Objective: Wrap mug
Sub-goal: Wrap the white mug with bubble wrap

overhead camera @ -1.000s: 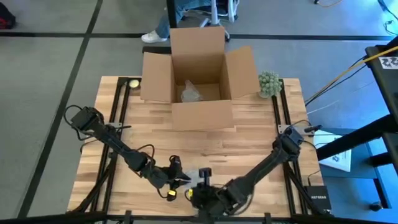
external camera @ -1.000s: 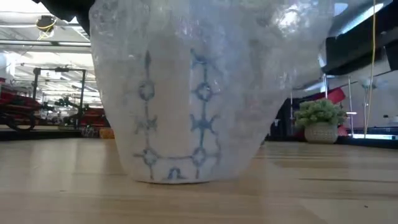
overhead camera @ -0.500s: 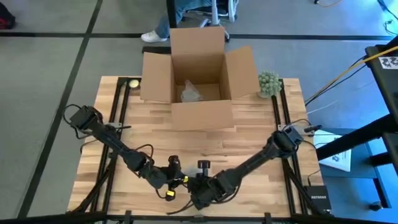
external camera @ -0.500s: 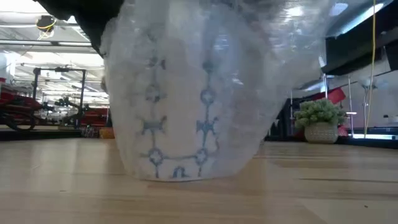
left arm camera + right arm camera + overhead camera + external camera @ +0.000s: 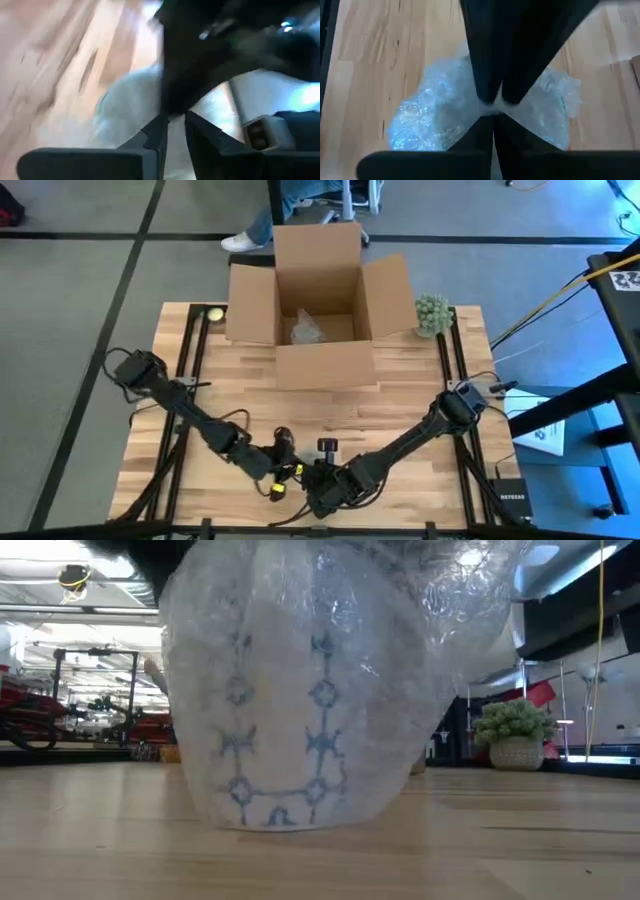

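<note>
Right tool point(image 5: 493, 107) pinching bubble wrap point(image 5: 430, 117), mug point(image 5: 285, 740) veiled

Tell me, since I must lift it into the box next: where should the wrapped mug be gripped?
Probably at the gathered bubble wrap on top, coming straight down: the wrapped mug stands upright on the table, wider than a narrow jaw opening.

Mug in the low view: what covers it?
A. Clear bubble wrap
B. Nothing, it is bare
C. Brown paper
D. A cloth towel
A: clear bubble wrap shrouds the mug, whose blue pattern shows through it as it stands on the table.
</note>
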{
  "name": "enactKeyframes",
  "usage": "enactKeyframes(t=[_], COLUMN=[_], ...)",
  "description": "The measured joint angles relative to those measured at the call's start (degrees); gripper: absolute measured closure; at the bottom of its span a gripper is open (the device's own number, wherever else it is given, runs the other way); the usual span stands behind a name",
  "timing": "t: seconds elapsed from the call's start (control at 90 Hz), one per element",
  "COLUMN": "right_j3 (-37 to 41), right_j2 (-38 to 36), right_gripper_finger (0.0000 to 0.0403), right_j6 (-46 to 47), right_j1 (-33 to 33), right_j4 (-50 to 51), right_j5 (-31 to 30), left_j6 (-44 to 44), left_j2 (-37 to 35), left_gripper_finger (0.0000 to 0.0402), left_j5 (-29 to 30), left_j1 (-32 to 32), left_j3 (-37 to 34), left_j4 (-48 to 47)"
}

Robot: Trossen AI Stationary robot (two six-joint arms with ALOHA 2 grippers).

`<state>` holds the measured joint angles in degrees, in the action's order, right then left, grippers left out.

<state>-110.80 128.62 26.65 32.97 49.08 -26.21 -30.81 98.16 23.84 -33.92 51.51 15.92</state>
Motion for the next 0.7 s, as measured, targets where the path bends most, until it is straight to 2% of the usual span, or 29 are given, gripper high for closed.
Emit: enactKeyframes(t=[0.2,0.5,0.7], right_j3=[0.1,0.0,0.0], right_j2=[-1.4,-10.0,-10.3], right_gripper_finger=[0.0402,0.0402,0.0402], right_j6=[0.0,0.1,2.8], right_j1=[0.0,-0.1,-2.9], right_j4=[0.7,1.5,2.3], right_j5=[1.0,5.8,10.5], left_j6=[-5.1,-4.5,-4.8], left_j2=[1.8,1.3,1.3], left_gripper_finger=[0.0353,0.0353,0.0353], left_j5=[-1.9,-1.6,-1.6], left_j1=[1.6,1.2,1.2], left_j3=[0.4,0.1,0.1], left_j4=[-3.1,-3.0,-2.9])
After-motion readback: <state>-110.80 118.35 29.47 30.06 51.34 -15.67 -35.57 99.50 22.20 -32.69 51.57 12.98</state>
